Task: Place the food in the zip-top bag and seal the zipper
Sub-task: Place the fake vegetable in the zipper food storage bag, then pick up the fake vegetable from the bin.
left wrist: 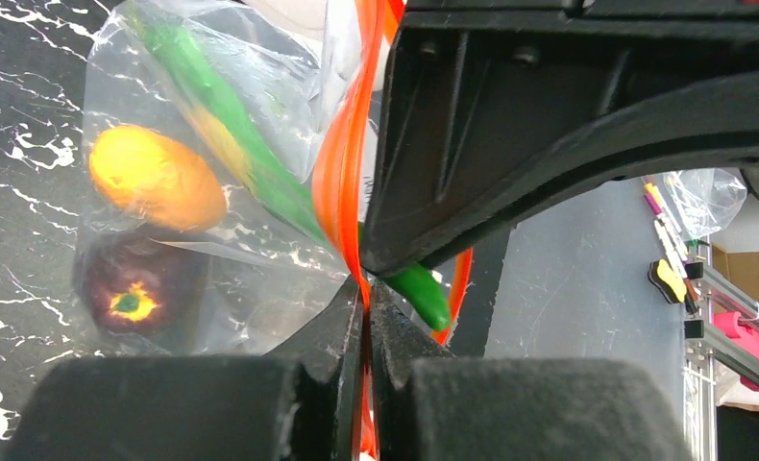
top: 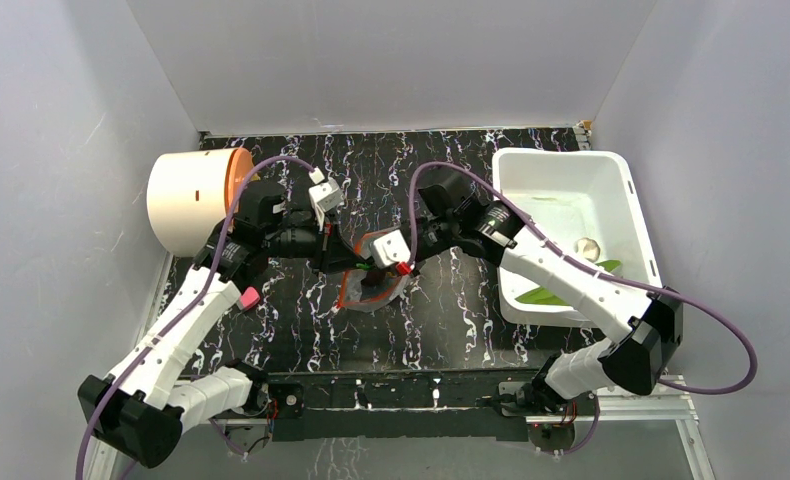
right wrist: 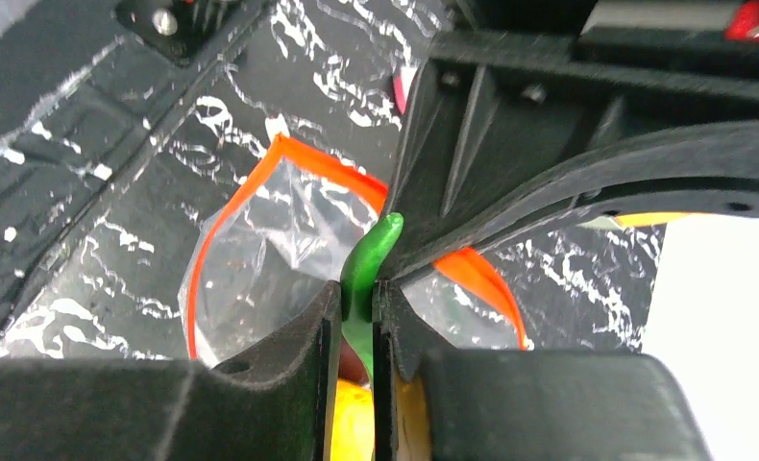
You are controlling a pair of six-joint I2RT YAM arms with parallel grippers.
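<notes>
Left wrist view: the left gripper is clenched on the zipper. It pinches the orange-red strip flat between its fingertips and so holds one lip of the zip-top bag. Inside the clear pouch lie the orange fruit and, just beside it, the maroon fruit.

Right wrist view: the right gripper is clenched on the green pepper, gripping it across its width near one end. The bag mouth stands open just beyond the jaws, its strip curving around the pepper's tip.

Governing relation: the pepper's long axis runs through the mouth, across the strip line. Most of its length shows through the plastic beside the fruit, and the short tip lies between the two lips. Whether the body is fully inside cannot be told. The right arm carries the pepper; the left arm only holds the lip.

Judgement: insertion of this item is well advanced. Before release, the gripped end should pass inward of the strip, otherwise it will obstruct the seal.

Top external view: a whitish piece lies in the white bin, well apart to the right of the bag, so loading is not finished.
</notes>
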